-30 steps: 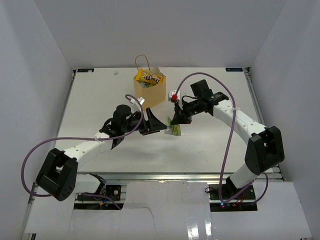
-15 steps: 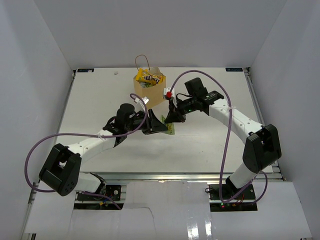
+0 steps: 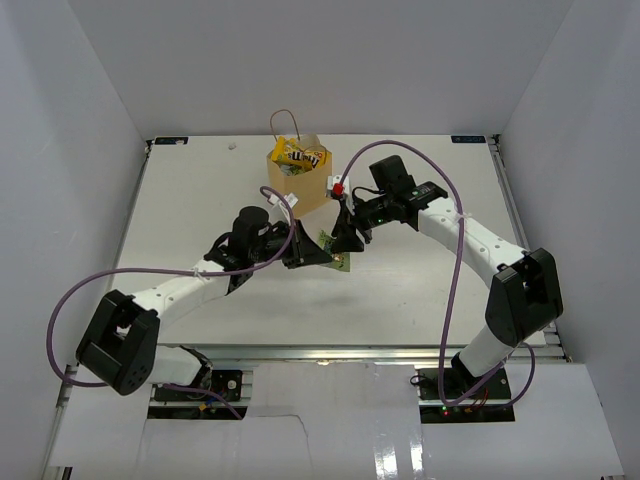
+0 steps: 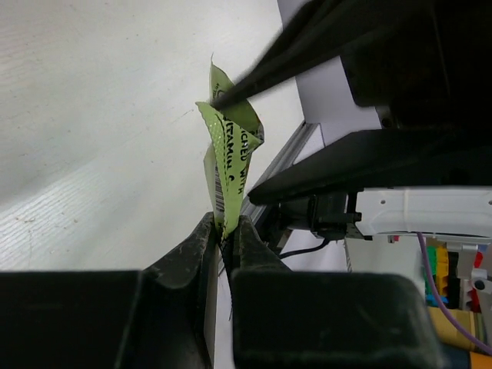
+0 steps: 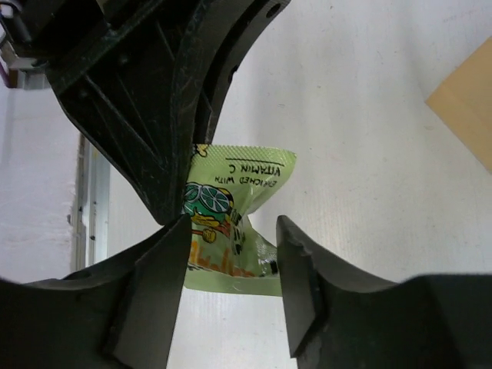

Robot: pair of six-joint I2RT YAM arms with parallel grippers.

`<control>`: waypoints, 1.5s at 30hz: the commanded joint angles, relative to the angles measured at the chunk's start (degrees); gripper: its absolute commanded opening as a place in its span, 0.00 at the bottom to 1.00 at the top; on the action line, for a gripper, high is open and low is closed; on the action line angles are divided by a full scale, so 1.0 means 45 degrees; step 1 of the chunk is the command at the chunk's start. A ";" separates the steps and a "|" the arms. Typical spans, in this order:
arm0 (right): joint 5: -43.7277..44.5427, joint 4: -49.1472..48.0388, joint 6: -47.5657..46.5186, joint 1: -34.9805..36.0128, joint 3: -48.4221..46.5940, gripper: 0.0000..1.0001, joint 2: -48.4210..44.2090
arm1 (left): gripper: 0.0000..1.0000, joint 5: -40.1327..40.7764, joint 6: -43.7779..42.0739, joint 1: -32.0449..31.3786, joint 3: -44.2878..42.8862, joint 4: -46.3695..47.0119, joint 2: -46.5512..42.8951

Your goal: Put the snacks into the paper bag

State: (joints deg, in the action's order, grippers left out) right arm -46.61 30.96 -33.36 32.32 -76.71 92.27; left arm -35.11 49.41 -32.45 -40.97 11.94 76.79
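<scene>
Held in the air over the counter (image 3: 200, 190) near the paper bag (image 3: 298, 188), the green packet (image 4: 231, 146) has changed hands: the left pincer (image 4: 224, 231) has clamped its lower edge, the right pincer (image 5: 231, 261) has sprung apart around it, so bagging likely falls to the left arm.

Upright on the worktop (image 3: 200, 200): tan paper bag (image 3: 300, 188), yellow packets (image 3: 297, 154) inside. Nearby, pinched aloft in the left hand (image 4: 224, 227): crumpled green packet (image 4: 231, 146).
</scene>
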 commanded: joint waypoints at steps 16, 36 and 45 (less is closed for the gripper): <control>-0.1263 -0.0044 -0.0105 -0.3215 -0.2155 0.71 -0.0992 | 0.00 0.8427 -0.9277 0.0744 -0.7414 -0.7459 -0.1070; -0.1302 -0.0200 -0.0418 -0.3998 0.1616 0.71 -0.2496 | 0.00 0.5479 -1.2268 0.2621 -1.1773 -0.6406 0.3070; -0.1341 -0.0220 -0.0457 -0.4134 0.2123 0.71 -0.2652 | 0.00 0.4777 -1.2678 0.2621 -1.1893 -0.6034 0.3425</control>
State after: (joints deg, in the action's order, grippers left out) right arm -51.18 30.22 -34.92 14.15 -67.64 82.30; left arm -10.44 -6.46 -21.04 -93.01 -17.41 95.09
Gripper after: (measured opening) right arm 0.712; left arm 0.165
